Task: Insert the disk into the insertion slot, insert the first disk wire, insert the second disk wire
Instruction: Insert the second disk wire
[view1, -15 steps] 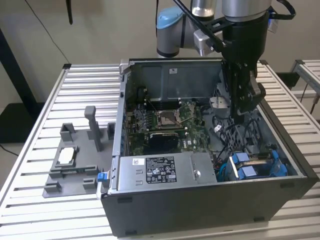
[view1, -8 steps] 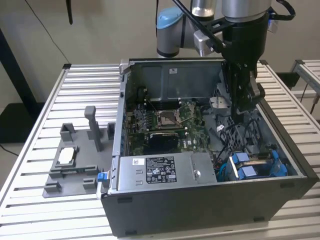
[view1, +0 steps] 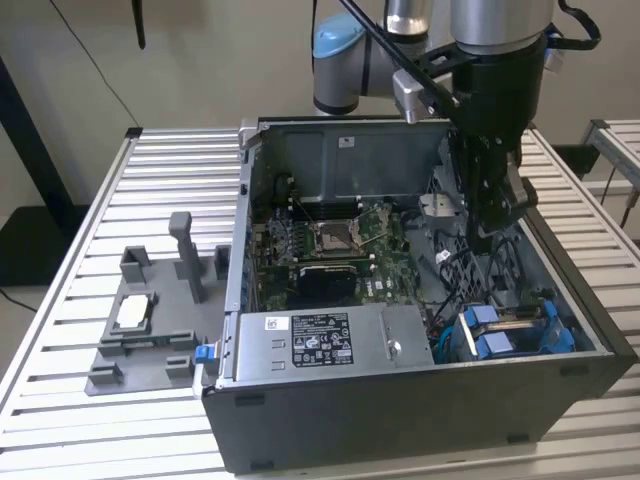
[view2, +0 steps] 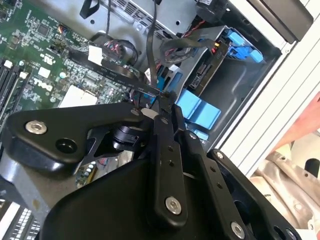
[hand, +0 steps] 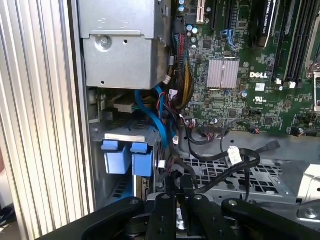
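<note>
The disk (view1: 515, 318) lies inside the insertion slot (view1: 452, 338) of the drive cage at the case's near corner on the exterior view's right, its blue carrier tabs (view1: 482, 322) facing the case's inside. My gripper (view1: 487, 238) hangs inside the case, just above and behind the cage. In the second wrist view my gripper (view2: 162, 97) is shut on the end of a thin black wire (view2: 115, 67), a short way from the disk's connector end (view2: 202, 74). The first wrist view has my gripper (hand: 180, 182) near the blue tabs (hand: 125, 154), with black wires (hand: 235, 167) looping from it.
The open computer case (view1: 400, 400) stands on a slatted metal table (view1: 170, 170). A green motherboard (view1: 340, 245), the power supply box (view1: 320, 340) and bundles of coloured cables (hand: 182, 80) crowd the inside. A grey fixture (view1: 150, 320) lies on the exterior view's left.
</note>
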